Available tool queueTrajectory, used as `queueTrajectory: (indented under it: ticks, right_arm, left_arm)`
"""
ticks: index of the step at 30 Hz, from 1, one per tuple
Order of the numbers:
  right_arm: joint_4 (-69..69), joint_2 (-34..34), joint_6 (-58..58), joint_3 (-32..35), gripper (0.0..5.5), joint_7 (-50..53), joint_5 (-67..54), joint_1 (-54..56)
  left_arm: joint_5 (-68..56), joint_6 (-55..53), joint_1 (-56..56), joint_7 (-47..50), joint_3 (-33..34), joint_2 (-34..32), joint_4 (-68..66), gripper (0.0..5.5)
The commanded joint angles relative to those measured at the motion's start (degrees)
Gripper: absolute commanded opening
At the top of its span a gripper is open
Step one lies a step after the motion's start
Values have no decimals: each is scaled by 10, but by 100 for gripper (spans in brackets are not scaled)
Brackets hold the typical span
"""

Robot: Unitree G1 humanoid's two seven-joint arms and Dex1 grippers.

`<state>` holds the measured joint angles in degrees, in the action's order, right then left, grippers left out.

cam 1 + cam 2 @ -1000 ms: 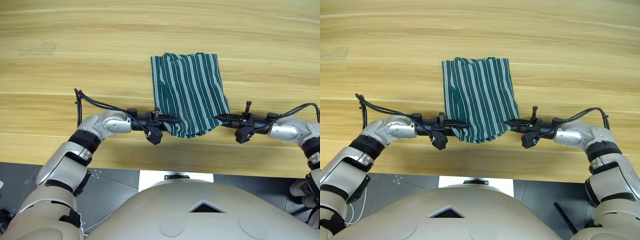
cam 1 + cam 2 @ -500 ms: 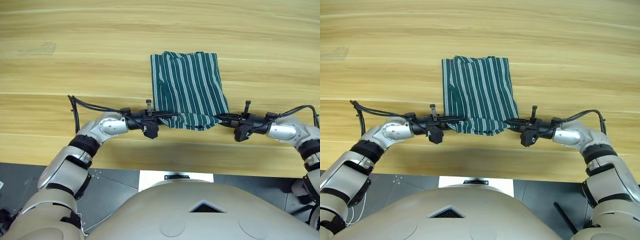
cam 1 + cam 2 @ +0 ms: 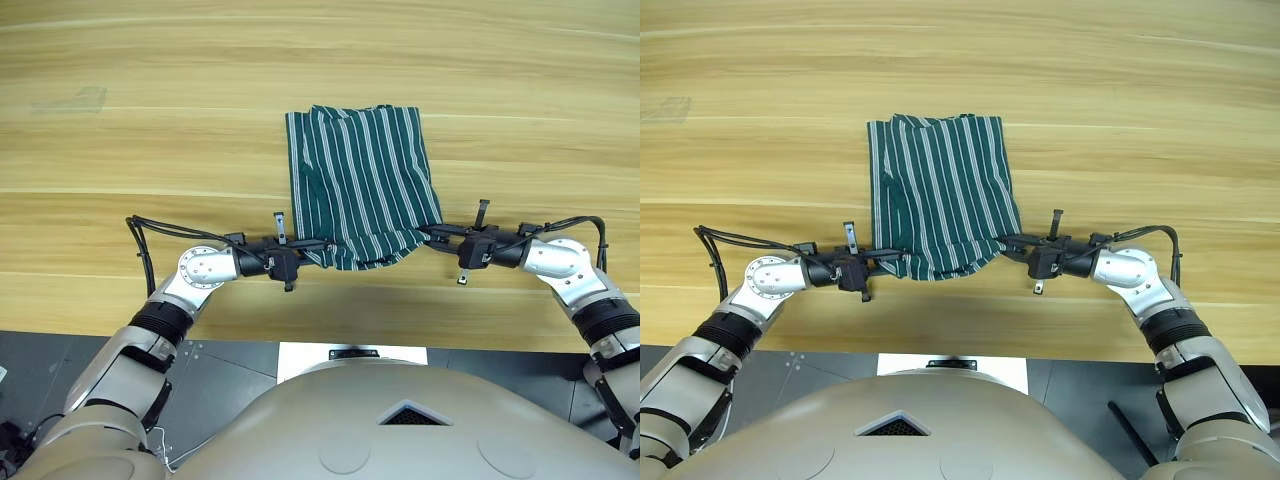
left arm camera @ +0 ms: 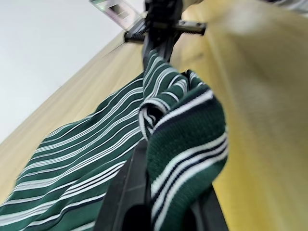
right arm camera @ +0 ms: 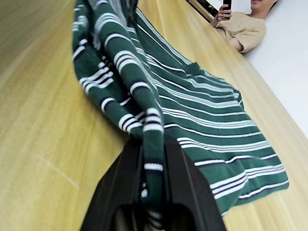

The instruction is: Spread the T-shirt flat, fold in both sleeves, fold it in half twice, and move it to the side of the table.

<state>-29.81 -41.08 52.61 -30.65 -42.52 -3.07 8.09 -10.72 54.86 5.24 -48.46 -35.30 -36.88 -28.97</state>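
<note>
The dark green T-shirt with thin white stripes (image 3: 360,175) is lying on the near half of the pale wooden table (image 3: 150,100). It is already reduced to a narrow panel, so the spreading and both sleeve folds are looking done. The left gripper (image 3: 328,243) is pinching the panel's near-left corner and the right gripper (image 3: 430,232) the near-right corner. Each is clamping cloth between its fingers, with the hem bunching and sagging between them. How many half-folds the cloth is already carrying is hard to judge from these views; the whole panel is being dragged left. Moving the shirt to the table's side is remaining.
</note>
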Motion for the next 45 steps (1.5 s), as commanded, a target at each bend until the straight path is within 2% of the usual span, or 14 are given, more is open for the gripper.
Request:
queueTrajectory:
  ticks: [1, 8, 11, 16, 22, 30, 35, 37, 40, 41, 43, 45]
  right_arm:
    - [42, -11, -19, 5, 25, -50, -15, -24]
    - [186, -101, -84, 29, 25, -140, -102, -142]
    - [230, -105, -118, 47, 25, -159, -146, -164]
    - [209, -11, -195, 83, 25, -120, -166, -119]
    - [154, 99, -287, 117, 25, -55, -141, -50]
    - [65, 223, -381, 176, 25, -19, -162, 79]
    - [58, 262, -413, 206, 25, -38, -175, 141]
    - [58, 263, -399, 209, 25, -48, -160, 149]
    - [80, 200, -272, 171, 25, -94, -68, 82]
    - [88, 165, -218, 159, 25, -105, -29, 45]
    - [102, 111, -136, 147, 25, -108, 35, -9]
    - [115, 80, -88, 143, 25, -98, 78, -38]
  left_arm:
    - [-9, -58, -52, -42, 3, -15, 38, 9]
    - [-120, -141, -174, -77, 59, -63, 213, 9]
    - [-169, -184, -212, -90, 79, -60, 260, 9]
    - [-261, -314, -182, -66, 124, 22, 256, 9]
    - [-277, -454, -123, 8, 192, 126, 194, 9]
    - [-286, -554, -15, 48, 297, 224, 87, 9]
    - [-286, -548, -31, 25, 331, 262, 106, 9]
    - [-268, -510, -51, -10, 325, 270, 130, 9]
    - [-180, -383, -108, -109, 280, 234, 163, 9]
    - [-122, -324, -129, -126, 265, 204, 162, 9]
    - [-26, -235, -153, -139, 247, 153, 151, 9]
    - [15, -186, -160, -141, 240, 129, 148, 9]
